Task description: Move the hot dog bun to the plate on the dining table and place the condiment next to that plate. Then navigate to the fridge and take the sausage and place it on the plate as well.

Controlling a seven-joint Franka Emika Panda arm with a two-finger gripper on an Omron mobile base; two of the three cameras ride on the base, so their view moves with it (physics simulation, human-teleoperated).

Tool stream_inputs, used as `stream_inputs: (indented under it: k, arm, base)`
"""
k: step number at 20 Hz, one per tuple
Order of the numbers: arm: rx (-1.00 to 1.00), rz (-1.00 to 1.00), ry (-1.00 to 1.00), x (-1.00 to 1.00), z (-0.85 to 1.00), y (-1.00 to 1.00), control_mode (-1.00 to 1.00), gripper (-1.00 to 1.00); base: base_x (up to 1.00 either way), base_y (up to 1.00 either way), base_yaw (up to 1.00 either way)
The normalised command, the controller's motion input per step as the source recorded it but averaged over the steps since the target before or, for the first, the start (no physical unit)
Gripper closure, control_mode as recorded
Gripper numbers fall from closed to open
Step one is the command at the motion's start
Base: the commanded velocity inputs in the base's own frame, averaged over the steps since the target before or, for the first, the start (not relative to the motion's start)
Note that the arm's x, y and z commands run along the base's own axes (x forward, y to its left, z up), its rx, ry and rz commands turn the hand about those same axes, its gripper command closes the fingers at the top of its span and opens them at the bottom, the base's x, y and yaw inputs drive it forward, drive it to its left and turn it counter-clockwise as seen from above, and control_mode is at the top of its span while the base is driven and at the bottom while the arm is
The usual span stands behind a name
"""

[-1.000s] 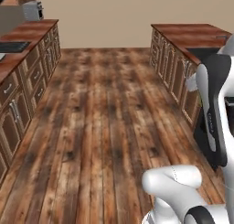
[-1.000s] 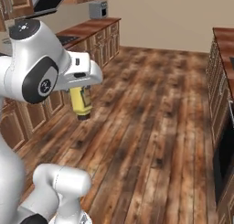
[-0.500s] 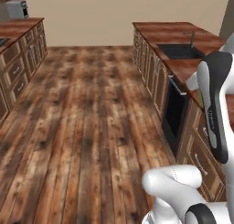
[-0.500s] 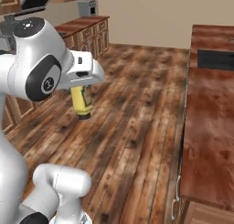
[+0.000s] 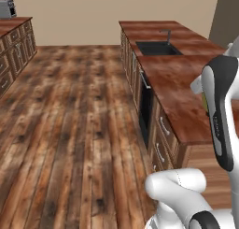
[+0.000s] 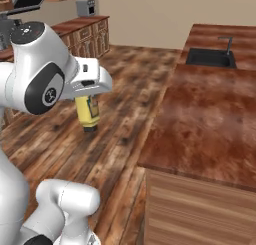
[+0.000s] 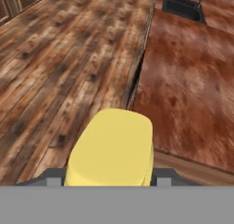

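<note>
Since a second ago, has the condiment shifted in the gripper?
No. In the right base view the condiment hangs at the same spot under the gripper; the floor and counter shifted because the base turned.

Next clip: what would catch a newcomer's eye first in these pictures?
The small yellow squeeze bottle with a dark label hangs cap-down from the white arm's claw over the plank floor, at the left of the right base view. Its yellow body also bulks large low in the hand view. To the right runs a long reddish-brown counter with a dark sink at its far end.
</note>
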Motion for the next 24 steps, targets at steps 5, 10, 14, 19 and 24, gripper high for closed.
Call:
stream_inputs:
  k: [5, 10, 14, 19, 24]
  arm:
    - [0.0, 0.0, 0.0, 0.0, 0.0, 0.0, 1.0, 1.0]
    - [0.0, 0.0, 0.0, 0.0, 0.0, 0.0, 1.0, 1.0]
    - [0.0, 0.0, 0.0, 0.0, 0.0, 0.0, 1.0, 1.0]
    - [0.0, 0.0, 0.0, 0.0, 0.0, 0.0, 1.0, 1.0]
    - [0.0, 0.0, 0.0, 0.0, 0.0, 0.0, 1.0, 1.0]
  base:
    - [0.26, -1.0, 0.08]
    - [0.27, -1.0, 0.08]
    - [0.19, -1.0, 0.08]
    - [0.06, -1.0, 0.05]
    - [-0.01, -1.0, 0.0]
